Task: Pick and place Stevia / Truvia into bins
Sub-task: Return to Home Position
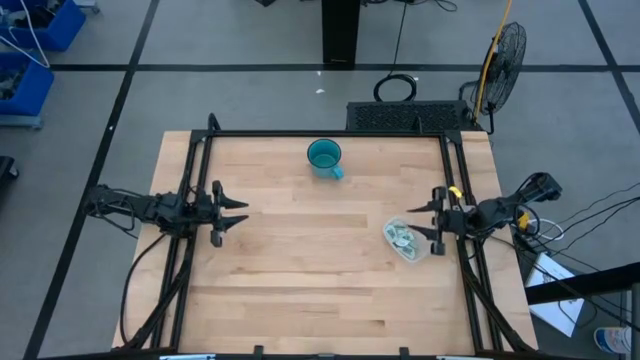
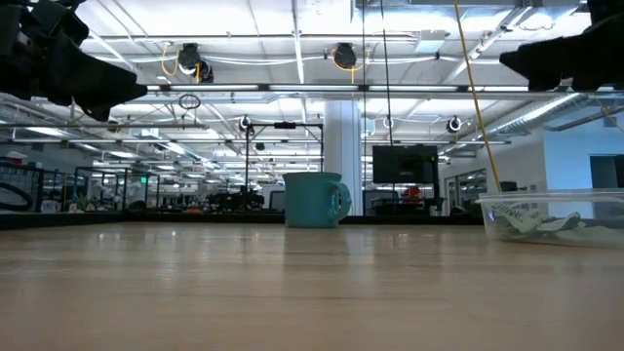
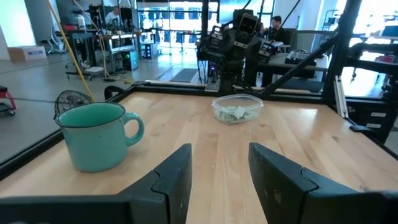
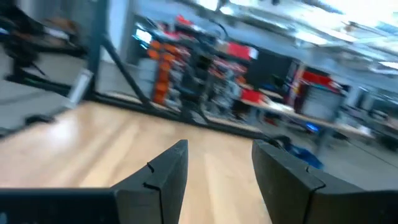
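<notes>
The clear plastic tub [image 1: 406, 240] rests on its base near the table's right edge, with the pale green and white sachets [image 1: 403, 236] lying inside it. The tub [image 3: 237, 108] and its sachets [image 3: 235, 112] also show in the left wrist view, and the tub [image 2: 552, 216] in the low view. My right gripper [image 1: 436, 217] is open and hovers just right of the tub, above the table; its fingers [image 4: 166, 169] hold nothing. My left gripper [image 1: 236, 213] is open near the table's left edge, its fingers [image 3: 176, 176] apart.
A teal mug [image 1: 325, 157] with a handle stands near the table's far edge, at the middle. A black frame [image 1: 330, 133] runs along the far and side edges. Bare wood lies between the two grippers.
</notes>
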`<state>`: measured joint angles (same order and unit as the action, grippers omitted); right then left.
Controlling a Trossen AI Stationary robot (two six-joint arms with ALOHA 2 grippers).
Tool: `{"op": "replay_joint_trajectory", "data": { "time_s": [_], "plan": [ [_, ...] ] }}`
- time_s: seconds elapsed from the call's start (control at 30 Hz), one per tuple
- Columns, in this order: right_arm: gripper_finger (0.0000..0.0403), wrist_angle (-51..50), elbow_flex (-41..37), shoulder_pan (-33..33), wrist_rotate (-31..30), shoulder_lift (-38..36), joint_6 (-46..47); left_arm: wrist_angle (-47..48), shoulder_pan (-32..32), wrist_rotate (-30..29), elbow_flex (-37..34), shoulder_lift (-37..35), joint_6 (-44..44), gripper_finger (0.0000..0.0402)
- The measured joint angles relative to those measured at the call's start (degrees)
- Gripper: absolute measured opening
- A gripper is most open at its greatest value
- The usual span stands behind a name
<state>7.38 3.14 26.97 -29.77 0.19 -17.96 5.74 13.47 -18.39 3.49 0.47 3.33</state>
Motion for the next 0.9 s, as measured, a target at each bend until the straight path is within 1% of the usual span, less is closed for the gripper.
{"op": "replay_joint_trajectory", "data": {
  "time_s": [0.07, 0.17, 0.2, 0.4, 0.53, 0.8, 0.9],
  "plan": [
    [0.0171, 0.56, 0.00, -0.74, 2.88, -0.02, 0.25, 0.00, 0.00, -0.02, 0.00, 0.00, -0.28, 0.0164],
    [0.0171, -1.46, 0.00, -2.38, 3.42, -0.02, 2.79, 0.00, 0.00, -0.38, 0.00, 0.00, -1.37, 0.0164],
    [0.0171, -2.28, 0.00, -3.13, 4.69, 0.01, 3.57, 0.00, 0.00, -0.74, 0.00, 0.00, -1.45, 0.0164],
    [0.0171, -4.67, -0.02, -8.87, 17.08, 0.00, 7.41, -0.08, 0.00, -2.91, 0.00, 0.00, -2.87, 0.0164],
    [0.0171, -5.51, -0.02, -12.90, 23.39, 0.00, 10.92, -0.24, 0.00, -5.26, -0.02, 0.00, -3.63, 0.0164],
    [0.0171, -9.95, -0.02, -19.60, 26.24, 0.00, 16.43, -0.38, 0.00, -7.03, -0.04, 0.00, -3.56, 0.0163],
    [0.0171, -10.51, -0.02, -21.69, 26.22, 0.00, 17.10, -0.39, -0.02, -7.67, -0.04, 0.00, -2.24, 0.0163]
  ]
}}
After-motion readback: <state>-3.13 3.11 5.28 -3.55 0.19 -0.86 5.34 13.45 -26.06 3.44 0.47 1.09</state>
